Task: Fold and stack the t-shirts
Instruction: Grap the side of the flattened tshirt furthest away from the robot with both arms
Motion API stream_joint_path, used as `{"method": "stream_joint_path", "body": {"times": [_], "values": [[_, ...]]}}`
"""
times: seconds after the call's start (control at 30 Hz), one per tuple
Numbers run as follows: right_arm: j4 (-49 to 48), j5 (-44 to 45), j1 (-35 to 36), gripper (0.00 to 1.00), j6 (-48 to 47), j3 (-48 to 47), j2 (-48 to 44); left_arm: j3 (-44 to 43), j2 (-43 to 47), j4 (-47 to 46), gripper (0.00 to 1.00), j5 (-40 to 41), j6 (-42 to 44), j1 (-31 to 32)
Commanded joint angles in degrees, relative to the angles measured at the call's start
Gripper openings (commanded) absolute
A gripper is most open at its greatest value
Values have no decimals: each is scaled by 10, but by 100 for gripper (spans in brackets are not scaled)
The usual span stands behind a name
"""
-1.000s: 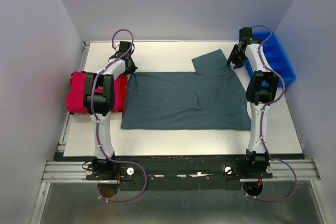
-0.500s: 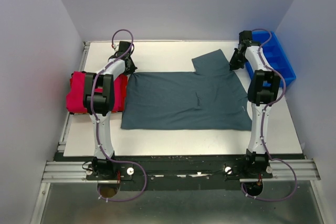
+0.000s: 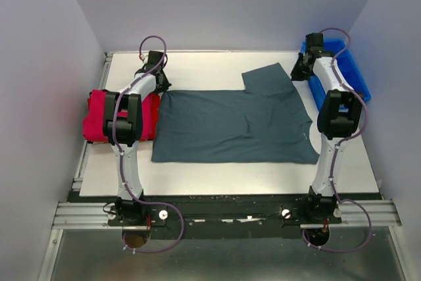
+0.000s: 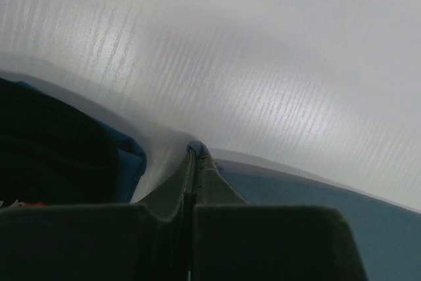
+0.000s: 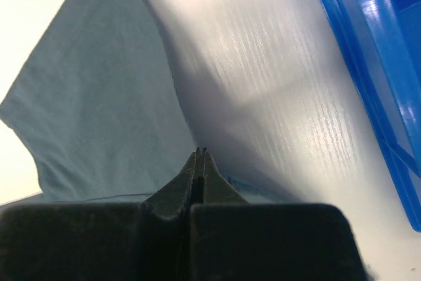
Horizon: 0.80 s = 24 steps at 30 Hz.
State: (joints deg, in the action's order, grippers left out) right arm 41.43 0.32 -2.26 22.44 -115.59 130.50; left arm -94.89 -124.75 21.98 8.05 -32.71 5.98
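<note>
Slate-teal t-shirt (image 3: 230,126) is lying spread flat just beside the blue bin (image 3: 357,89). Your right gripper (image 5: 200,156), nearest the bin, is raised beside the shirt's edge with its jaws pressed together. Your left gripper (image 4: 195,156) is pinching the corner farthest from the bin, beside the folded red t-shirts (image 3: 97,120).

White table (image 3: 223,179), slate t-shirt (image 3: 230,126) spread flat, red t-shirts (image 3: 97,115) left, blue bin (image 3: 353,78) right.
</note>
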Motion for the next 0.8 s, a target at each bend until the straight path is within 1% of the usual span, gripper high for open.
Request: {"method": "stream_joint_path", "body": {"times": [0.0,0.3,0.33,0.37,0.4,0.43,0.5,0.53,0.6,0.63,0.77], "values": [[-18,-16,-2,1,-1,14,-26,15,49,-7,0,7,9,-6],[-24,-24,-3,1,3,45,-51,52,78,-29,0,13,15,-6],[-24,-29,-3,14,-1,39,-46,46,72,-25,0,12,17,-6],[-17,-30,-3,34,-2,28,-35,39,65,-16,0,12,17,-6],[-6,-24,-3,49,-3,10,-22,33,57,-13,0,11,17,-6],[7,-16,-3,59,-3,-10,-7,30,51,-11,0,11,17,-6],[39,-6,-3,62,0,-51,26,22,39,-6,0,12,16,-6],[51,12,-3,63,0,-72,44,17,34,-3,0,12,15,-6],[86,19,-3,62,-3,-108,75,4,22,9,1,15,14,-7],[93,21,-4,62,-2,-118,85,1,19,15,3,18,14,-7],[102,28,-4,62,-4,-126,111,-7,12,18,2,14,14,-8]]}}
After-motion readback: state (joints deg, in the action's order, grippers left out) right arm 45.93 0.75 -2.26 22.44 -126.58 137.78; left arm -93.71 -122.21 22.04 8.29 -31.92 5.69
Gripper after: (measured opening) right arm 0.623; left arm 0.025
